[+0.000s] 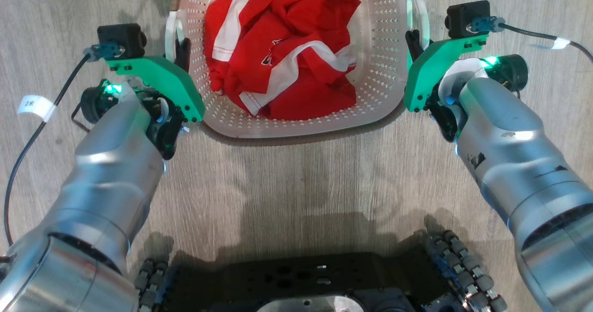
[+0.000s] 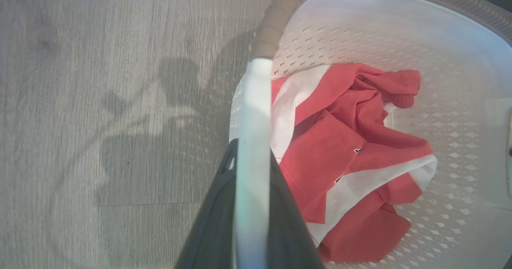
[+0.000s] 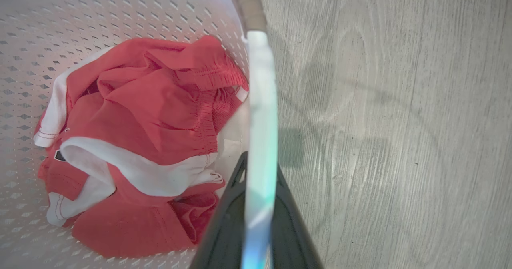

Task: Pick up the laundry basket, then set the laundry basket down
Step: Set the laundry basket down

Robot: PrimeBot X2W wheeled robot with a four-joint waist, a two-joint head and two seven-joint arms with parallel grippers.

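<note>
The laundry basket [image 1: 380, 71] is white and perforated with a brown rim band, and sits at the top middle of the head view, holding a red and white garment [image 1: 296, 43]. My left gripper [image 1: 180, 52] is shut on its left loop handle [image 1: 170, 34]. My right gripper [image 1: 413, 43] is shut on the right loop handle [image 1: 420, 13]. In the left wrist view the white handle bar [image 2: 254, 121] runs between the dark fingers [image 2: 216, 217] of the left gripper [image 2: 252, 151]. The right wrist view shows the other handle [image 3: 262, 101] pinched by the right gripper [image 3: 258, 161]. Whether the basket touches the floor, I cannot tell.
Grey wood-look floor [image 1: 301, 177] lies all around the basket. My dark wheeled base [image 1: 301, 279] is at the bottom of the head view. A black cable [image 1: 28, 149] trails from the left wrist, and another cable [image 1: 533, 34] from the right wrist.
</note>
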